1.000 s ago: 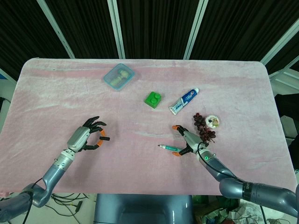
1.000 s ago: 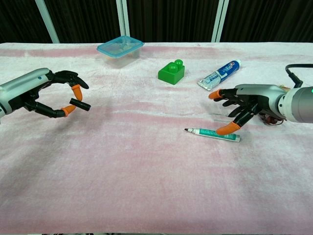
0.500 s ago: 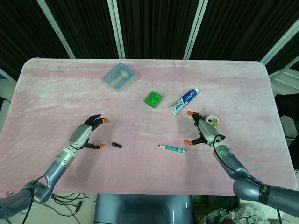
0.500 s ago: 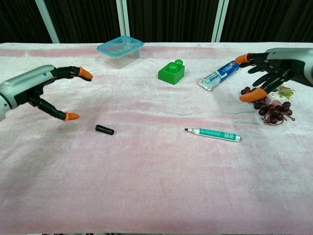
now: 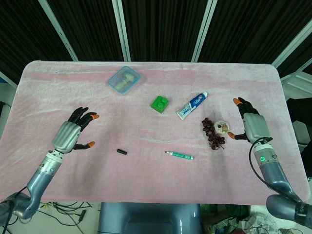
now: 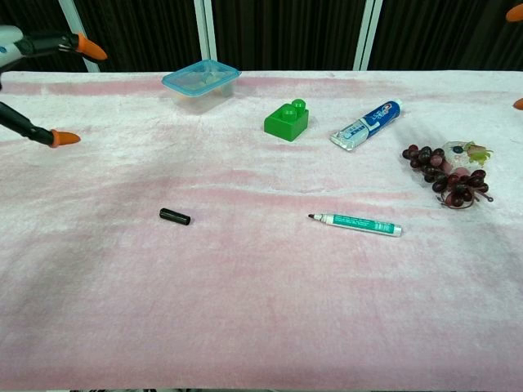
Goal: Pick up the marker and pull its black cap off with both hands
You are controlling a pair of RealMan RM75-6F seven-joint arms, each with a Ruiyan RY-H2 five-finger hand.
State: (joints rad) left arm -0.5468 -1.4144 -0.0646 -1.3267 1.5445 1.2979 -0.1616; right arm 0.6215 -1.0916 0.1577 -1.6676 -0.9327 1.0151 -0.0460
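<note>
The green-and-white marker (image 5: 179, 155) (image 6: 356, 223) lies uncapped on the pink cloth, its bare tip pointing left. Its black cap (image 5: 122, 151) (image 6: 174, 216) lies apart on the cloth, well to the left of the marker. My left hand (image 5: 70, 133) is raised at the left side with fingers spread and holds nothing; in the chest view its fingers and part of the hand show at the top-left corner. My right hand (image 5: 251, 126) is lifted at the right edge, fingers apart and empty, right of the grapes.
A bunch of dark grapes (image 5: 212, 133) (image 6: 448, 173) lies right of the marker. A toothpaste tube (image 5: 191, 105) (image 6: 365, 125), a green toy block (image 5: 159, 103) (image 6: 287, 119) and a blue lidded container (image 5: 124, 80) (image 6: 200, 80) sit further back.
Both hands have lifted and drawn outward, away from the middle of the table. The cap and the marker lie where they were half a second ago.
</note>
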